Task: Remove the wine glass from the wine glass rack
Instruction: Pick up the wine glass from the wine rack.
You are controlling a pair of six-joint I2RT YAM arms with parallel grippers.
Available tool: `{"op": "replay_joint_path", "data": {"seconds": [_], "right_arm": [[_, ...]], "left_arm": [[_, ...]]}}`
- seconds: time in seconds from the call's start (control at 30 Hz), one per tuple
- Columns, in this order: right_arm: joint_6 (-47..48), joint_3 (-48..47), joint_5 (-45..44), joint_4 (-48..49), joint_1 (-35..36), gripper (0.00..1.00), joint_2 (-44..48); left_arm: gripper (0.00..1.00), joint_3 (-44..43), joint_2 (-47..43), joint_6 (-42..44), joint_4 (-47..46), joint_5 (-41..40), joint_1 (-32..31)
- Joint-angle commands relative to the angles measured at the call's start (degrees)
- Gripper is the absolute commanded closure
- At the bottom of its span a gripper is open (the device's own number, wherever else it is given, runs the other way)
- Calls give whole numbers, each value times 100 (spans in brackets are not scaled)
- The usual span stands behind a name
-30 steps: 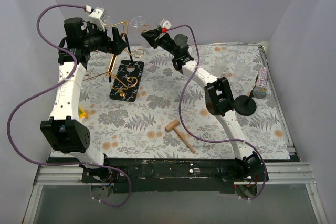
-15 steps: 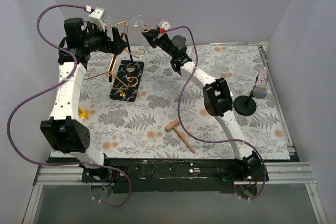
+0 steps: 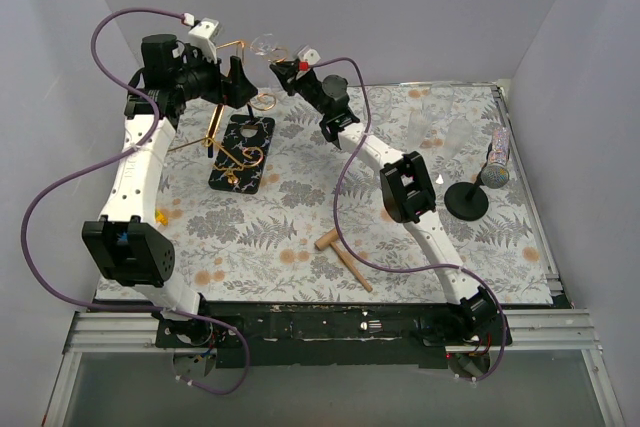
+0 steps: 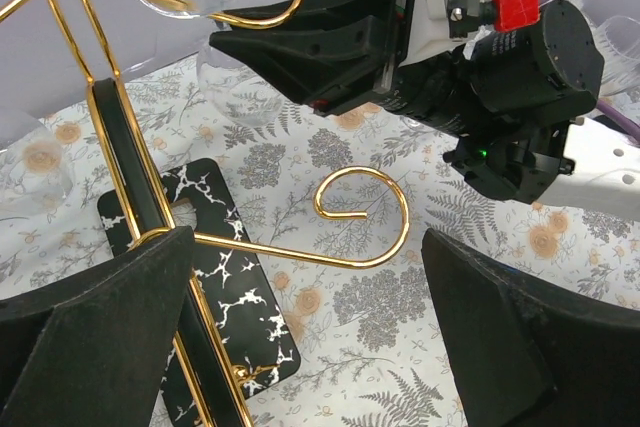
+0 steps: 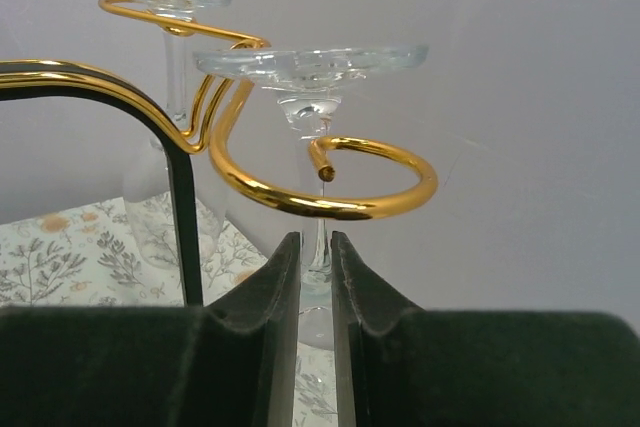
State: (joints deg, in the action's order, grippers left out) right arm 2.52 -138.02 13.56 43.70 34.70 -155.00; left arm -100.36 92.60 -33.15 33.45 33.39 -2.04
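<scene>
1. thin gold wire wine glass rack (image 3: 241, 152), scroll-ended arms, central post, black marbled rectangular base: upright at the far left of the fern-and-flower printed table cover (image 3: 300, 217).
2. clear stemmed wine glass (image 5: 312, 65): hung upside down at the top of the rack, foot uppermost, stem dropping through a curled gold arm end; not yet off the rack.
3. right gripper (image 5: 316, 277), black fingers: drawn narrow, pinched on the stem of the glass just below the gold loop.
4. left gripper (image 4: 305, 287), black fingers: spread wide, holding nothing; close beside the rack's post, a lower scroll arm seen between the fingers.
5. second clear glass (image 5: 170, 7): inverted on a farther arm of the rack.
6. wooden mallet (image 3: 342, 255): flat on the cover near mid-table, well apart from the rack.
</scene>
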Motion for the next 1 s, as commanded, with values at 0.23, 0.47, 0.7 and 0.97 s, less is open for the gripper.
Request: {"op": "replay_joint_path", "data": {"seconds": [0.23,0.47,0.7,0.97], "right_arm": [[126,-507,-1031,806,-25,99,75],[125,-323,-1084,780,-138,99,312],[556,766,-706,1123,-227,99,1111],[600,1549,-636,1009,-253,99,1885]], "left_arm": [[2,-283,30,98,39,-122,-217],[2,-257,-5,142,-5,-210,-314],[2,-177,-145,142,-225,-192,-314],[2,-20,-400,80,-444,-34,-314]]}}
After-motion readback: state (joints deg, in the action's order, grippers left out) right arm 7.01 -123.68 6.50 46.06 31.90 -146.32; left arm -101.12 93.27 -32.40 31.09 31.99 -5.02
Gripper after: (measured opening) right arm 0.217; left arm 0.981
